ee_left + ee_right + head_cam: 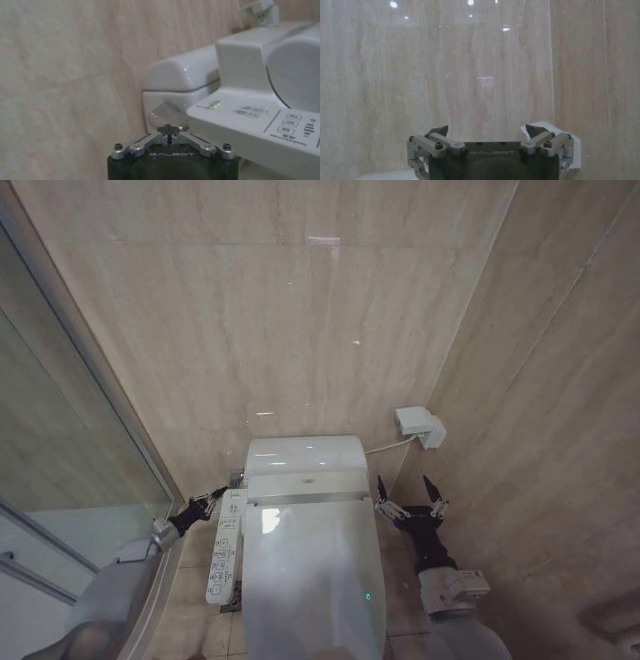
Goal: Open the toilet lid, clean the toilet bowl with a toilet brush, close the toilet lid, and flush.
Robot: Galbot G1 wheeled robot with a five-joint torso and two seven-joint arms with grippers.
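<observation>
I am looking down at the toilet lid point(310, 580), which is lying closed and flat over the bowl, in the middle of the head view, against the far tiled wall. A small green light point(367, 596) is glowing on its right side. My left end effector point(214, 501) is reaching in at the toilet's left side, just beside the far end of the control panel point(225, 555); its fingers are pressed together at the tips, and in the left wrist view they point(170, 132) are pointing at a silver lever point(167, 114) on the tank's side, very near or touching it, I cannot tell which. My right end effector point(410, 498) is hovering at the toilet's right side with its fingers spread wide and holding nothing, below a white wall box point(420, 426) with a hose point(388, 445) running to the tank point(304, 465).
</observation>
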